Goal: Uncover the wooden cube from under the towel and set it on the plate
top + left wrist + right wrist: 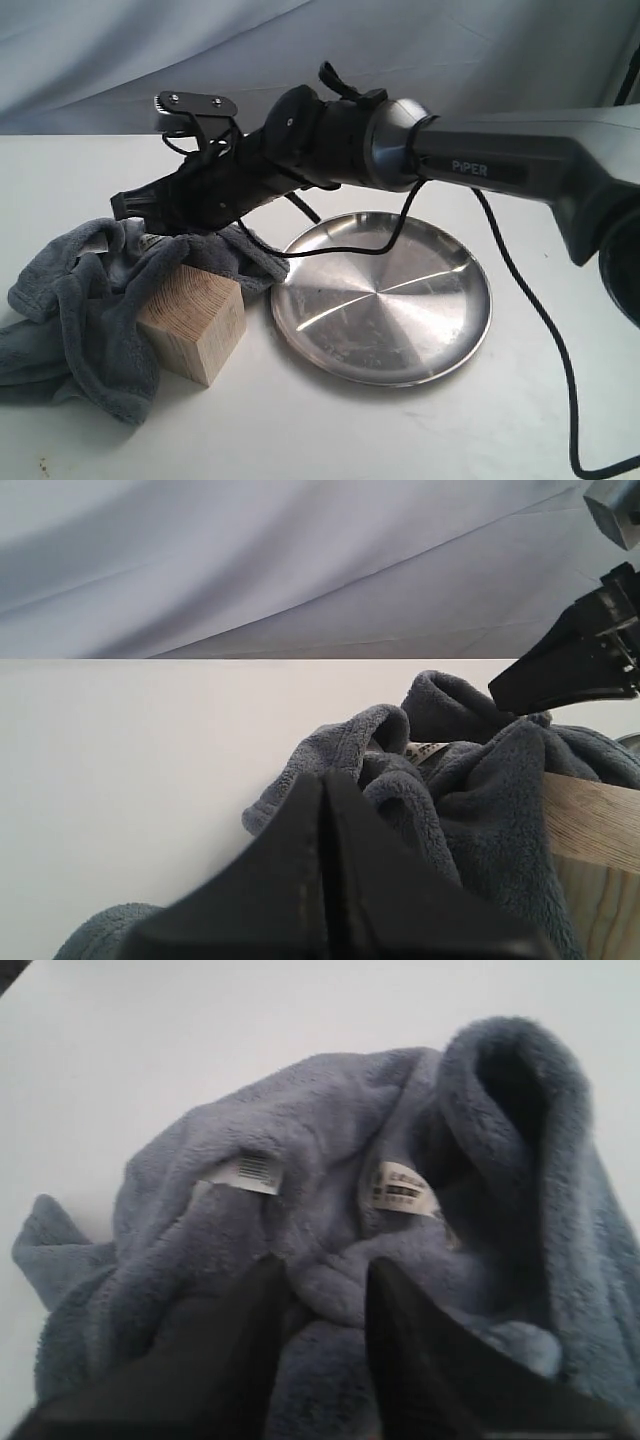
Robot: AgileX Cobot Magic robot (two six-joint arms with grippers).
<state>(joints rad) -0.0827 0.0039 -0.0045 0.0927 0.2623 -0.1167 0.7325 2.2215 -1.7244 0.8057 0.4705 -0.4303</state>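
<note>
The grey towel [70, 300] lies bunched at the left of the white table, still draped over the top and left side of the wooden cube [195, 325]. The cube's front and right faces are bare. To its right sits the steel plate [380, 300], with nothing on it. My right gripper [125, 207] reaches across, low over the towel. In the right wrist view its jaws [322, 1265] stand apart, open, with a towel [330, 1140] fold between the tips. My left gripper [322, 780] is shut on nothing, beside the towel [470, 780] and cube [600, 850].
The right arm [480, 165] and its black cable [540, 320] cross above the plate and trail down the right side. A grey cloth backdrop [300, 50] hangs behind the table. Bare white tabletop [330, 430] shows in front of the cube and plate.
</note>
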